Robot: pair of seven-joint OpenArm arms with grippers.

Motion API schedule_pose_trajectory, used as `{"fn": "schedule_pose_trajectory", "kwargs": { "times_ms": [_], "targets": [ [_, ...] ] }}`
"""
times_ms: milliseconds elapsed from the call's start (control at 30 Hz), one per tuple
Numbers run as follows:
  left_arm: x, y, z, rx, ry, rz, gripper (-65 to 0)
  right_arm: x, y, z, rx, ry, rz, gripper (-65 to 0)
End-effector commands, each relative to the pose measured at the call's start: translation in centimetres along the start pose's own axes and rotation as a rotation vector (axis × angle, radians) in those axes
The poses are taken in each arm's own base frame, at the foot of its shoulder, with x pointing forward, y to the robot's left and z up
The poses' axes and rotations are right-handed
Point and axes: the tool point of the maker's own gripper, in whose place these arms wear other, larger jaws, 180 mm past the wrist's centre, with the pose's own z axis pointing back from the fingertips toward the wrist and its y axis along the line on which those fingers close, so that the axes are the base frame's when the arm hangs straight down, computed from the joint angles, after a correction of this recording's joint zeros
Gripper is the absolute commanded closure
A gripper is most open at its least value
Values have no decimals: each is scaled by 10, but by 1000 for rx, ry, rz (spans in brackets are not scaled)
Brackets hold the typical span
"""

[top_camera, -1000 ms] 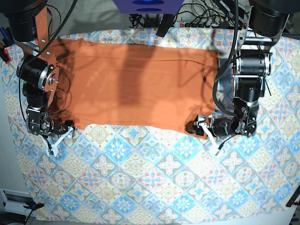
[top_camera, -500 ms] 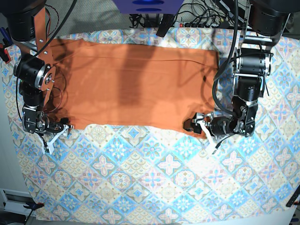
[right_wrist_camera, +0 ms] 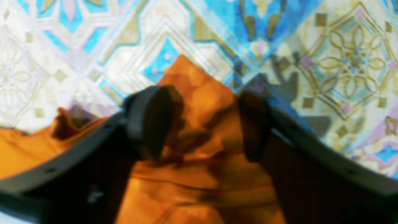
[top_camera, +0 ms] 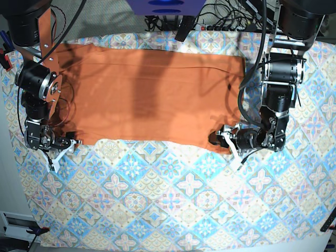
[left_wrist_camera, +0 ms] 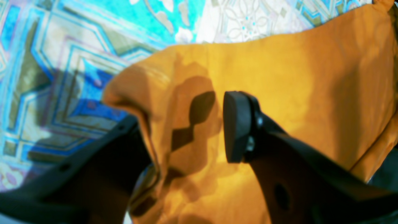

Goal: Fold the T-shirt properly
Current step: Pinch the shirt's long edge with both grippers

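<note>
The orange T-shirt (top_camera: 157, 89) lies flat as a wide band across the far half of the tile-patterned tablecloth (top_camera: 173, 199). My left gripper (top_camera: 224, 142) is at its near corner on the right of the base view. In the left wrist view this gripper (left_wrist_camera: 186, 127) is open, its fingers either side of a raised fold of the T-shirt (left_wrist_camera: 295, 77). My right gripper (top_camera: 62, 148) is at the near corner on the left. It (right_wrist_camera: 202, 124) is open too, with a pointed corner of the T-shirt (right_wrist_camera: 196, 81) between its fingers.
Cables lie at the table's near left corner and right edge, and a blue fixture (top_camera: 165, 6) is at the far edge. Both arm bases stand at the far corners. Bare tablecloth (right_wrist_camera: 342, 62) fills the near half of the table.
Both pairs of jaws have narrowed around the shirt's near corners. The right gripper has shifted slightly towards the table's left edge. The shirt lies as before.
</note>
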Motion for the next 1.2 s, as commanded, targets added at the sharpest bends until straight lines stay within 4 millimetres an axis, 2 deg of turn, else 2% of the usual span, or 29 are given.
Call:
{"fn": "schedule_pose_trajectory", "kwargs": {
  "times_ms": [0, 100, 233, 333, 567, 633, 700, 800, 967, 1100, 1167],
  "targets": [
    [-37, 9, 0, 41, 164, -20, -267, -2, -9, 4, -21, 35, 14, -269],
    [-37, 9, 0, 41, 164, -20, -265, -2, -7, 3, -19, 37, 14, -137],
    [-46, 8, -2, 37, 175, -14, -206, -10, -8, 4, -21, 80, 15, -44],
    [-54, 8, -4, 34, 184, -8, -165, -12, -8, 4, -19, 89, 8, -34],
    [-54, 8, -4, 34, 178, -3, -102, -9, -9, 5, -21, 82, 6, -33],
    [-52, 8, -3, 33, 172, 0, -81, -2, -12, 7, -30, 62, 8, -29],
    [-44, 7, -1, 36, 155, -18, -61, 14, -21, 14, -60, 18, 23, -13],
    [-39, 4, 0, 36, 135, -46, -56, 11, -37, 23, -107, 1, 7, -11],
    [-29, -4, 3, 39, 102, -105, -55, 15, -70, 56, -231, -31, 31, -11],
    [-20, -7, 8, 47, 100, -144, -55, 33, -73, 77, -286, -87, 68, -11],
    [-15, -9, 10, 50, 90, -159, -55, 32, -75, 83, -302, -74, 74, -11]
  ]
}}
